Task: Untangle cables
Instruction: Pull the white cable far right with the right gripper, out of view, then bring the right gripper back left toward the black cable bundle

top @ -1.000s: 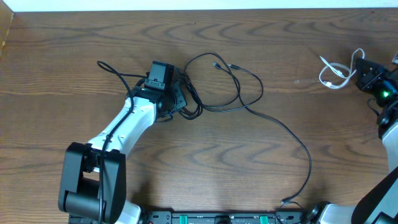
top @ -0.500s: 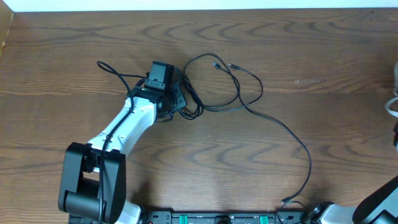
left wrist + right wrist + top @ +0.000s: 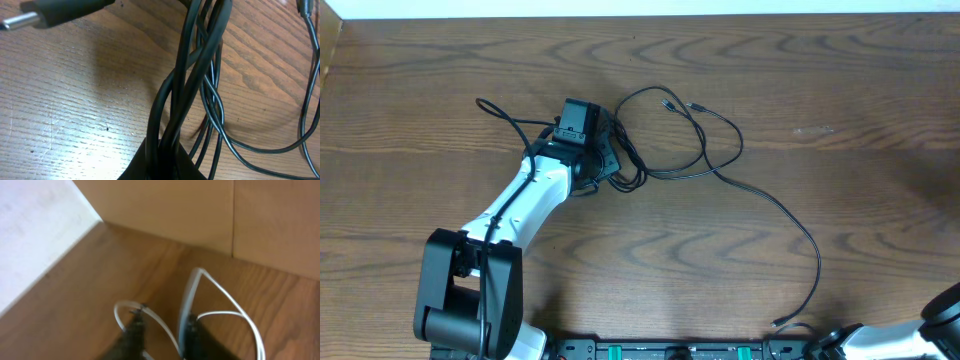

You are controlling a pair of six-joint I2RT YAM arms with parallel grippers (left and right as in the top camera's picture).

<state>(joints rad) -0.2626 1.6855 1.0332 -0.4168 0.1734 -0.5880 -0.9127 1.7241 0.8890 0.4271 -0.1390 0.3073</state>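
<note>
Currently, the left gripper (image 3: pixel 601 154) is held left of centre above the wooden table (image 3: pixel 840 80), with its jaws pressed together on the black cables (image 3: pixel 205 45). In the left wrist view, several black strands rise as one tight bundle out of the dark fingers at the lower edge of the picture. Further up they separate, and loose loops curve away to the right across the wood. A black plug (image 3: pixel 60 7) with a bare metal tip lies at the upper left of that view, clear of the bundle.

From overhead, the tangle is densest just beside the left gripper. One loop extends right toward the table's centre, with two small plug ends near its top. A single long strand (image 3: pixel 801 232) runs on to the front edge of the table. Another thin strand leads off to the upper left of the gripper.

The right gripper (image 3: pixel 164 332) is outside the overhead view and appears only in its own blurred wrist picture. Its fingers (image 3: pixel 134 336) stand apart with a visible gap. The white cable (image 3: pixel 186 300) loops around and between them. Whether the fingers press on this cable cannot be determined.
</note>
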